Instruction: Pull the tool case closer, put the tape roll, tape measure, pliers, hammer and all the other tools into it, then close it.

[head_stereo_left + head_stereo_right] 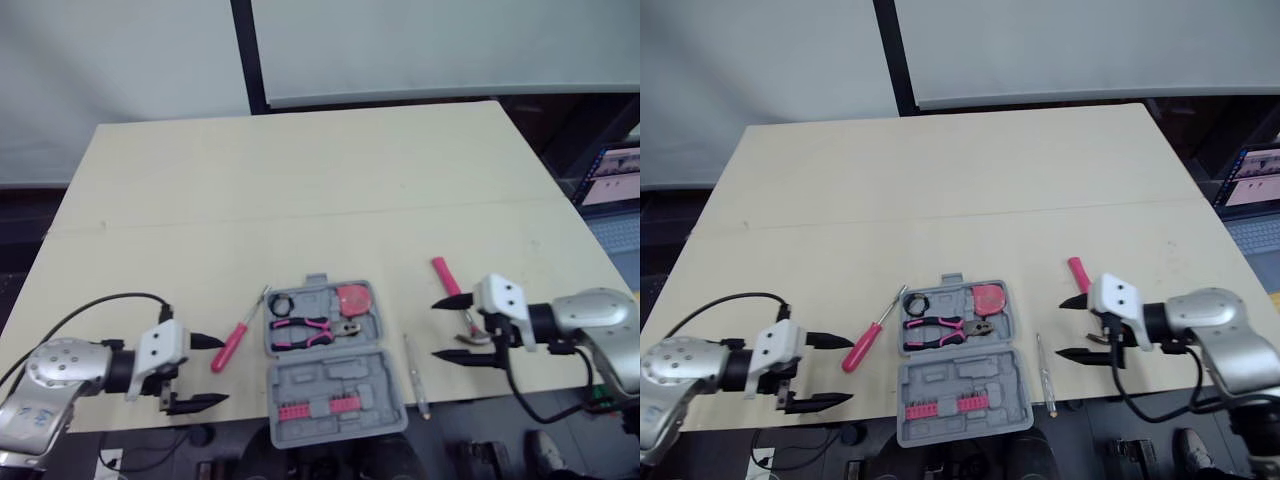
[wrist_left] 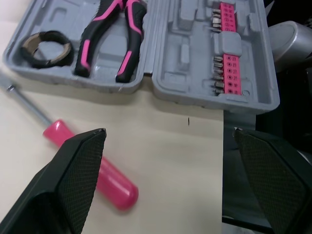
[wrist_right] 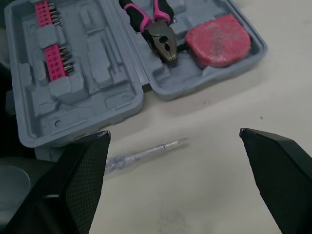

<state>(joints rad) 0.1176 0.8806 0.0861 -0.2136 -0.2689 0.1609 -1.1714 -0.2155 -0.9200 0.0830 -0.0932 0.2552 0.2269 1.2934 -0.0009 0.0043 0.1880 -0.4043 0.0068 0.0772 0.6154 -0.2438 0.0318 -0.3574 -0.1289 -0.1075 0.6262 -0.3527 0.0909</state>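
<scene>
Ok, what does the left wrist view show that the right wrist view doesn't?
Left wrist view: the tape roll in the case and the pink screwdriver lying on the table. Right wrist view instead: the red tape measure in the case and a clear tester screwdriver on the table. Both: the open grey tool case, the pliers and the pink bit strip.

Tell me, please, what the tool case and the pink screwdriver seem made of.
Tool case: probably moulded plastic, matt grey, given its shaped recesses. Pink screwdriver: glossy handle, likely plastic, with a highlight; slim silvery shaft looks metal.
</scene>
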